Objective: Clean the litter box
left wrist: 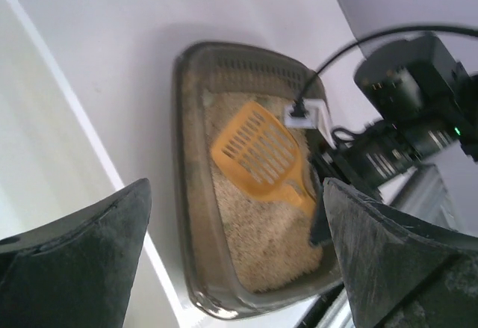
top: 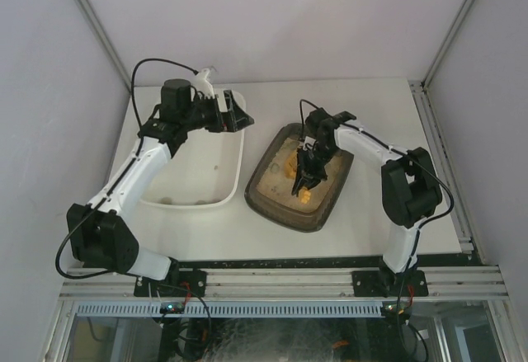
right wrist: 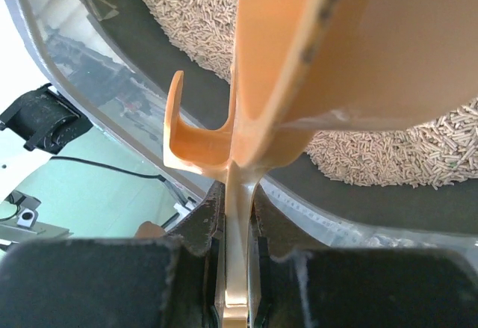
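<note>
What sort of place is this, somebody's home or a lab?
Probably a robotics lab test cell: the left arm and right arm are bolted to an aluminium rail, plain panels wall in the white table, and the litter box sits on it.

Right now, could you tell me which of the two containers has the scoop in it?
The dark grey-brown litter box, right of the white tub: the orange scoop lies over its beige litter, held by the right gripper.
</note>
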